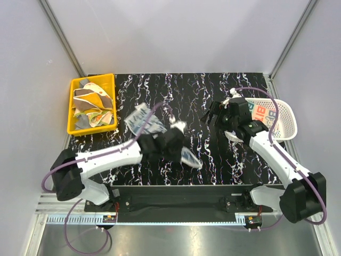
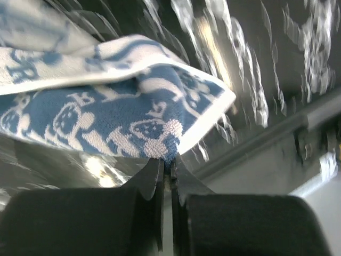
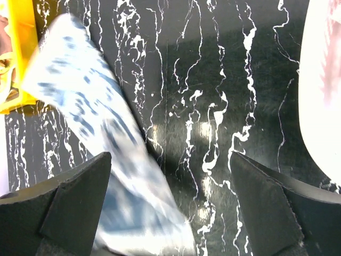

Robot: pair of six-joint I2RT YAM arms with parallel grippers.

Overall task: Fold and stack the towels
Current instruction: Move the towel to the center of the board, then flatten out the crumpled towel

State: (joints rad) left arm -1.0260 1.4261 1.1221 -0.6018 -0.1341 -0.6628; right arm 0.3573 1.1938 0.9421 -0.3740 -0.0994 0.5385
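Closest to the camera in the top view, the left gripper (image 1: pixel 176 141) sits just below the middle of the frame, its jaws pressed together on the hem of the blue-white towel (image 1: pixel 143 121). The wrist view shows the left gripper (image 2: pixel 169 165) pinching the lower edge of the blue-white towel (image 2: pixel 106 122), and the cloth rises from the black fingers (image 2: pixel 152 184) to fill the upper left of that frame.

It is looped terry, blue with white figures and a white border, and a fold lies across its top. Seen from above, its long axis runs diagonally, from an end in the upper left near the bin to an end in the lower right just past the gripper. It is lifted at the grip, above the table (image 1: pixel 186 90), a black slab veined with white like marble.

Further up and to the right, the right gripper (image 1: pixel 216 113) hangs with its fingers spread apart, holding nothing. Its own camera shows the right gripper (image 3: pixel 169 160) over the bare table, with the towel (image 3: pixel 80 106) a blur at the left.

Farthest back, the yellow bin (image 1: pixel 69 106) at upper left holds a heap of towels (image 1: pixel 90 106) in grey, orange and cream. At the right, the white basket (image 1: pixel 287 114), slotted plastic, carries a lettered towel (image 1: pixel 265 112).
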